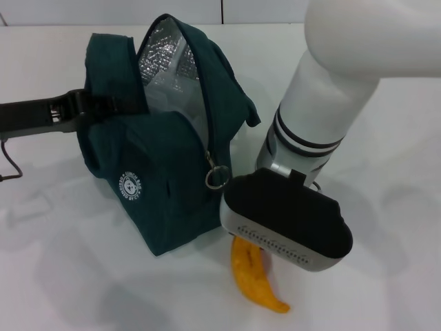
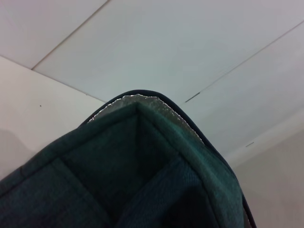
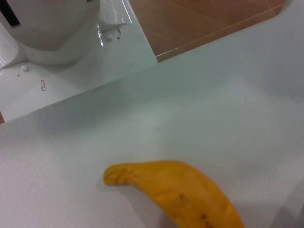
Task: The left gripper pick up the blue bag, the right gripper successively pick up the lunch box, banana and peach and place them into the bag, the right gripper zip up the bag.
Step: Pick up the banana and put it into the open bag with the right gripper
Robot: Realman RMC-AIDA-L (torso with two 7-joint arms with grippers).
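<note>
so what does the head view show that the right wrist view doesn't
Only the head view shows the bag, open with its foil lining and zip ring exposed, the left gripper at the bag's side, and the right arm's wrist housing over the banana. Only the right wrist view shows the brown floor past the table edge. Both show the banana lying on the white table.

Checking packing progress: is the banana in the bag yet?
No. The banana lies on the table beside the blue bag.
</note>
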